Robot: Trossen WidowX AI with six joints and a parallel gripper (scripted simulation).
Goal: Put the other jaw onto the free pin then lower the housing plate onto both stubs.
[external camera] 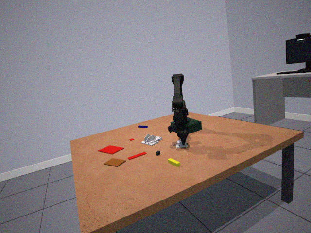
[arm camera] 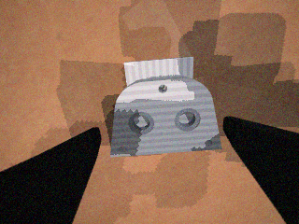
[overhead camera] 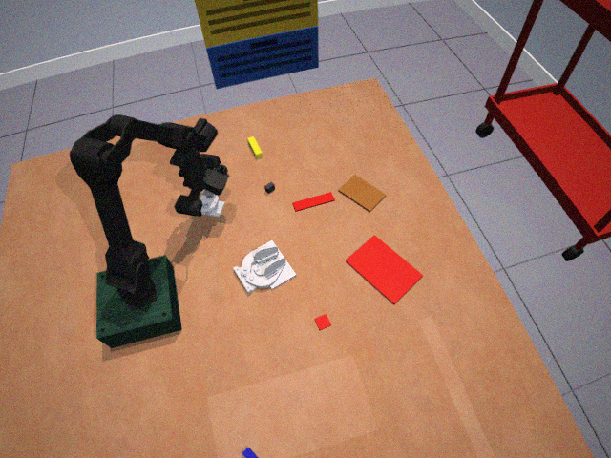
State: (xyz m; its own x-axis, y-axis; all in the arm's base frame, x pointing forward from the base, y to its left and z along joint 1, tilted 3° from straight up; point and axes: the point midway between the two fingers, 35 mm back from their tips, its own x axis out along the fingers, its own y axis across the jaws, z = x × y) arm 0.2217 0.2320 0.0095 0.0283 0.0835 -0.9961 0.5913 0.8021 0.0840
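The gripper [overhead camera: 202, 193] [external camera: 183, 143] [arm camera: 161, 127] was wide open and held nothing, its fingers on either side of the pale housing plate [overhead camera: 212, 203] [external camera: 181, 145] [arm camera: 163, 135] (two round holes faced the wrist camera). The plate lay on the wooden table [overhead camera: 305, 360] [external camera: 140, 180], well apart from the white gripper base [overhead camera: 284, 277] [external camera: 151, 143], where two grey ridged parts stood side by side. Nearby lay a small black block [overhead camera: 269, 187] [external camera: 157, 153].

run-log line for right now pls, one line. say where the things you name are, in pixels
jaws [overhead camera: 200, 193] [external camera: 183, 143] [arm camera: 163, 128]: open, holding nothing | housing plate [overhead camera: 213, 207] [external camera: 181, 145] [arm camera: 163, 135]: on table [overhead camera: 148, 394] [external camera: 150, 185] [arm camera: 28, 28], between fingers, ungripped | white jaw assembly [overhead camera: 266, 268] [external camera: 151, 139]: plate not on it
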